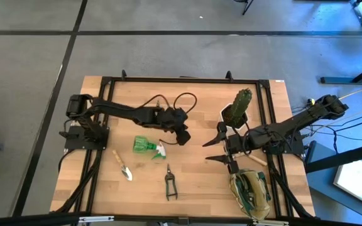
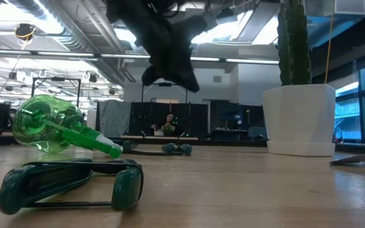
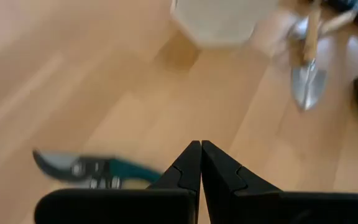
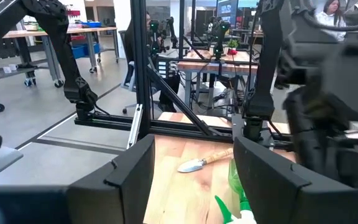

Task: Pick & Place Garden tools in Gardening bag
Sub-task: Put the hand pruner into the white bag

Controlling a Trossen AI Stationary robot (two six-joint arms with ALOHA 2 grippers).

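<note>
**Both arms reach over the table, nothing in hand**

We see the left arm [image 1: 127,112] stretched low from its base at 9 o'clock to the table's [image 1: 193,188] middle. The left gripper [image 3: 201,152] tilts down at the wood with its fingers pressed together and nothing between them. The right arm [image 1: 300,119] comes in from 3 o'clock, bent at the elbow. The right gripper [image 4: 191,180] points level toward 9 o'clock, its fingers standing well apart and empty.

The bag [image 1: 250,191] sits at 5 o'clock, just beside the right gripper. The spray bottle [image 1: 144,145] lies on its side near the left gripper, toward 8 o'clock of it. A trowel [image 1: 123,166] lies at 8 o'clock and shears [image 1: 170,183] at 6 o'clock, apart from each other. The cactus pot [image 1: 236,110] stands at 2 o'clock.
</note>
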